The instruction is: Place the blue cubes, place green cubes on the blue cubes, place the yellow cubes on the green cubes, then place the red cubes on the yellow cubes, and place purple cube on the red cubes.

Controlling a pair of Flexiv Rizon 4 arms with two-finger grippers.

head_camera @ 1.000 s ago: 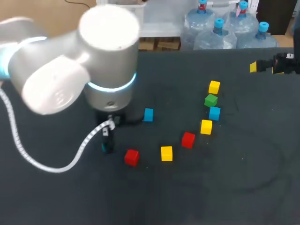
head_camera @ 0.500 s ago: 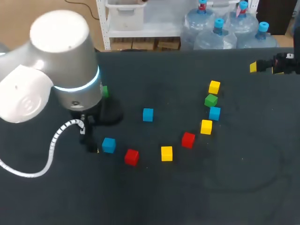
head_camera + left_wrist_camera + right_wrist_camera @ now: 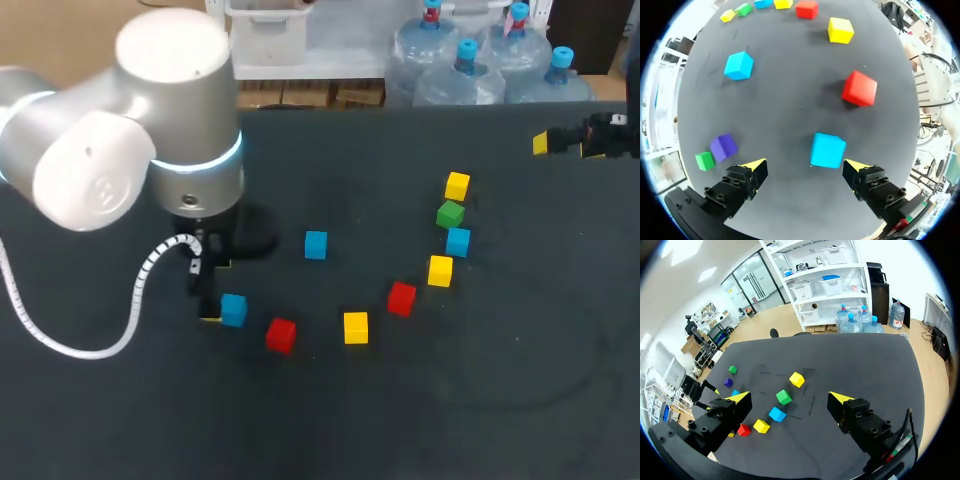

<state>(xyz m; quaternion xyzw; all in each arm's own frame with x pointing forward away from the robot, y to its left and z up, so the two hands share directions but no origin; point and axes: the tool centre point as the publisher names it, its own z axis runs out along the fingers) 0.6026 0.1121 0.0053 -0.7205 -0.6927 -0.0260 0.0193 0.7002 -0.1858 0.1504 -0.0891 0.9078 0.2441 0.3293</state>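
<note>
My left gripper [image 3: 805, 167] hangs open just above the table. A blue cube [image 3: 827, 150] lies between its fingers, nearer one finger, touched by neither. In the head view that cube [image 3: 233, 309] sits beside the left gripper [image 3: 211, 303]. A second blue cube [image 3: 316, 244] lies mid-table and a third [image 3: 458, 241] lies in the right-hand cluster, beside a green cube [image 3: 450, 213]. Two red cubes [image 3: 281, 334] [image 3: 401, 298] and three yellow cubes [image 3: 355, 327] [image 3: 440, 270] [image 3: 457, 186] are scattered singly. A purple cube [image 3: 724, 146] and another green cube [image 3: 704, 160] lie beside the left gripper. My right gripper [image 3: 789, 398] is open and empty, high above the table's far right.
The left arm's big body [image 3: 150, 150] hides the table's back left in the head view, including the purple cube and the green one by it. No cube rests on another. The dark table [image 3: 480, 400] is bare at the front right.
The left arm swung left, then part of the way back to the right. The blue cube by its gripper, hidden behind the fingers a second ago, now shows plainly. The right arm stayed still.
</note>
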